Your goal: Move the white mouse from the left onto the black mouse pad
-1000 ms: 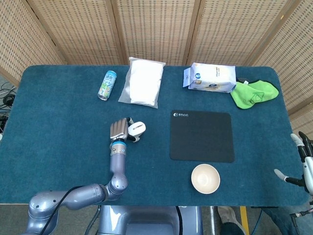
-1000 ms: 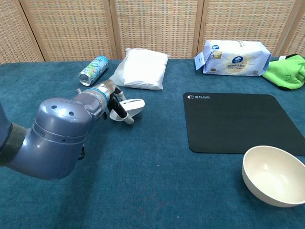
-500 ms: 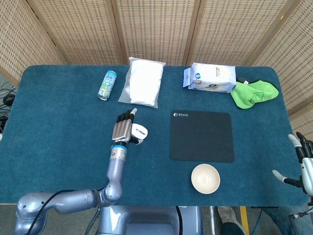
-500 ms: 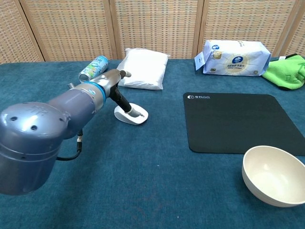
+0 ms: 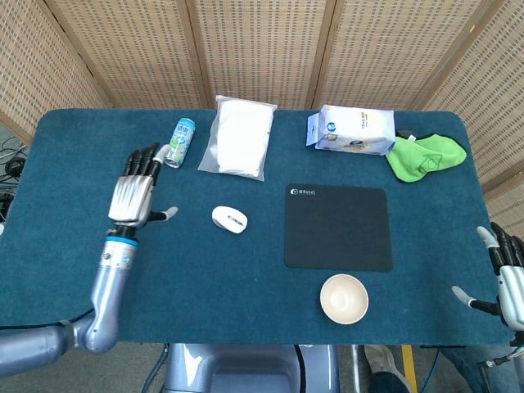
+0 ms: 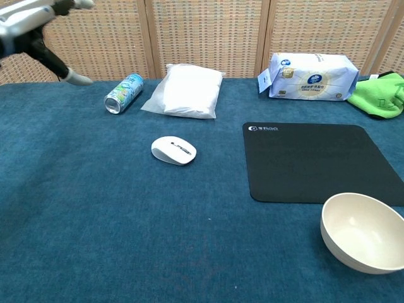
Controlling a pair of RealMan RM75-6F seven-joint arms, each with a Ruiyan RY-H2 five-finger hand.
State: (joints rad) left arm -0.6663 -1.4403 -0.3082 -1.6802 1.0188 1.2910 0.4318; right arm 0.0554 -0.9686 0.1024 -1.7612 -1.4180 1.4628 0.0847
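Mouse released short of the pad.
We see our left hand pull away to nine o'clock, fingers spread and empty; white mouse lies on the table, left of black mouse pad, task unfinished.

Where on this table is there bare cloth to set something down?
The front left, before the white mouse, and the strip between it and the black mouse pad are bare. The far edge is crowded: can, white bag, wipes pack, green cloth.
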